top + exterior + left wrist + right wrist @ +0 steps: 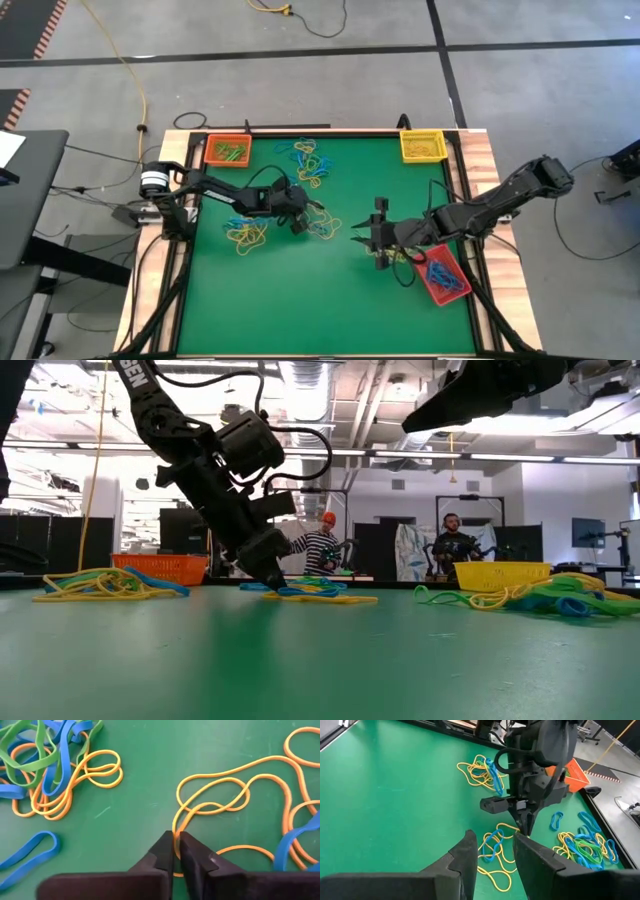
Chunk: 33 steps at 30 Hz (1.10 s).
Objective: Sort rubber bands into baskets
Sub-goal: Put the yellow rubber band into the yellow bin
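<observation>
Rubber bands lie in loose heaps on the green mat: a yellow and blue heap at the middle, another to its left, and a blue, yellow and green one toward the far edge. My left gripper is down at the middle heap, shut on a yellow rubber band. My right gripper hangs open above the mat just right of that heap, with nothing between its fingers. The orange basket, the yellow basket and the red basket stand at the mat's edges. My left gripper pinches one strand of the yellow rubber band between its two fingertips, at the band's near loop. The fingers slant down onto it from the table's left. The rest of the band lies slack on the mat, tangled with other bands.
The orange basket holds green bands and the red basket holds blue ones. The near half of the mat is mostly bare green. People stand in the room beyond the table's far edge in the low view. Cables run on the floor around the table.
</observation>
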Tool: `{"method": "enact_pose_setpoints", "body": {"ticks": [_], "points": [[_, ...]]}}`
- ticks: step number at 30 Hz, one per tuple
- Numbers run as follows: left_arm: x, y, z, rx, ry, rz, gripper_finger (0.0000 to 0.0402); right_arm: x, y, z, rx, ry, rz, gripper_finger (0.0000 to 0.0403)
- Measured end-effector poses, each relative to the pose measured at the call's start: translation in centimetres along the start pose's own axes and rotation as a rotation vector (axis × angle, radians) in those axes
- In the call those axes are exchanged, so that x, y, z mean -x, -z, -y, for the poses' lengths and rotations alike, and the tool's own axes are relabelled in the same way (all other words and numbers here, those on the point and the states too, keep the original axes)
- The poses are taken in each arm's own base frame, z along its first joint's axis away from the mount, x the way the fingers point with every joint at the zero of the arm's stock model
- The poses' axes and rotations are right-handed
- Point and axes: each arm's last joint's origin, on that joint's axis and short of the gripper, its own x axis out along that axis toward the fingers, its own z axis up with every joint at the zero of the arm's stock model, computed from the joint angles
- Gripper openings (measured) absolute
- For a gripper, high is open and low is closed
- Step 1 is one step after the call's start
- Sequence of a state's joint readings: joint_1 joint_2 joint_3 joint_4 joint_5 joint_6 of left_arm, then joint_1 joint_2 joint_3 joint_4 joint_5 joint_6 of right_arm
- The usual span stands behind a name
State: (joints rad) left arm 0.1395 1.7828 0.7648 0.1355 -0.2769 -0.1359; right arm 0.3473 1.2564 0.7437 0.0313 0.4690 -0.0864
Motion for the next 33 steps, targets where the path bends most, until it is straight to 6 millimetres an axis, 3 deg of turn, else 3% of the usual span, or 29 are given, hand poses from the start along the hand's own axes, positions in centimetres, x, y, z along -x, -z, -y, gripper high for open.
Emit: {"method": "enact_pose_setpoints", "body": {"ticks": [8, 20, 33], "points": [[0.0, -0.8, 0.3, -0.042, 0.016, 0.021, 0.0000, 0.1, 0.1, -0.2, -0.003, -0.006, -0.005, 0.0159], [1.1, -5.0, 1.5, -0.155, 0.023, 0.059, 0.0000, -0.8, 1.2, 0.0, -0.042, 0.010, -0.100, 0.0159], [3.7, -8.7, 3.9, -0.298, -0.041, 0.056, 0.0000, -5.5, 3.8, 1.3, -0.069, 0.109, -0.204, 0.0159]]}}
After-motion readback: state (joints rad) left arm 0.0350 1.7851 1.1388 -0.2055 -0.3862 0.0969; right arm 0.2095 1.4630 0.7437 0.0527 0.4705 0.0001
